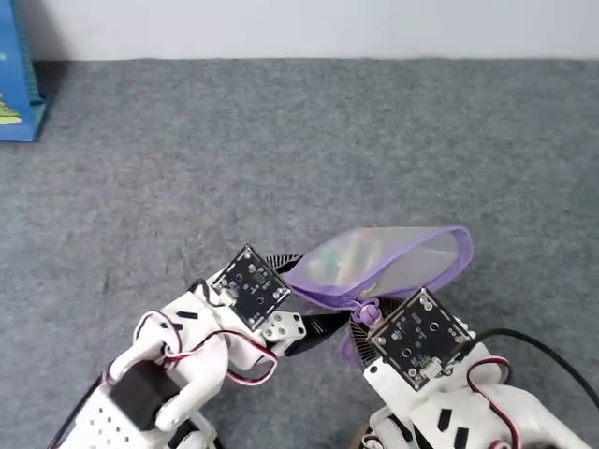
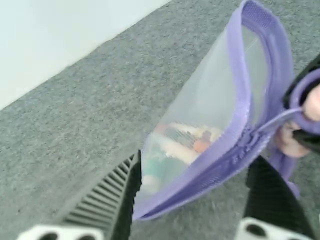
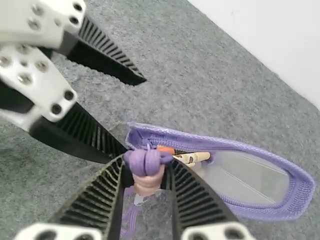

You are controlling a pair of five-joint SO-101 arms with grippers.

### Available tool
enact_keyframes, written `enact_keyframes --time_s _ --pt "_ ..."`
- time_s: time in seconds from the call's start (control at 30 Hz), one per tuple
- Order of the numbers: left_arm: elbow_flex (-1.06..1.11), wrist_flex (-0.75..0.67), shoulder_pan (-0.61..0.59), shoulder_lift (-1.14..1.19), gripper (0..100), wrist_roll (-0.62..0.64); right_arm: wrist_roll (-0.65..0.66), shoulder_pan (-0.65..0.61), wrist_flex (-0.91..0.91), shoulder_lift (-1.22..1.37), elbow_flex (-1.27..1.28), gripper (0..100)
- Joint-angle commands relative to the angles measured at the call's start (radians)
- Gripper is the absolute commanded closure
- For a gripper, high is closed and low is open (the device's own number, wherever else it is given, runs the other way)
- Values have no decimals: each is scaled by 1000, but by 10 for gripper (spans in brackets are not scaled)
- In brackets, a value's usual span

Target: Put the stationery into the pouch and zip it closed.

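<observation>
Grey felt-like table cover [image 1: 187, 150] runs back to a plain white wall [image 1: 309, 28]; a blue box [image 1: 17, 84] sits at its far corner. The translucent purple-trimmed zip pouch [image 1: 384, 262] is just ahead of both arms, with stationery [image 3: 191, 158] inside. Right claw [image 3: 146, 172] is clenched on the purple knotted zip pull [image 3: 142, 161]. Left claw [image 2: 196, 162] is spread wide, straddling the pouch's end.
</observation>
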Motion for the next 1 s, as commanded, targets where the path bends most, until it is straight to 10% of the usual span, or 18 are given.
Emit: enact_keyframes --time_s 0.0,0.97 --pt "41 -91 52 -6 725 6 -25 8 -7 16 -46 991" --pt "50 -81 117 -14 989 9 -166 53 -134 16 -43 991"
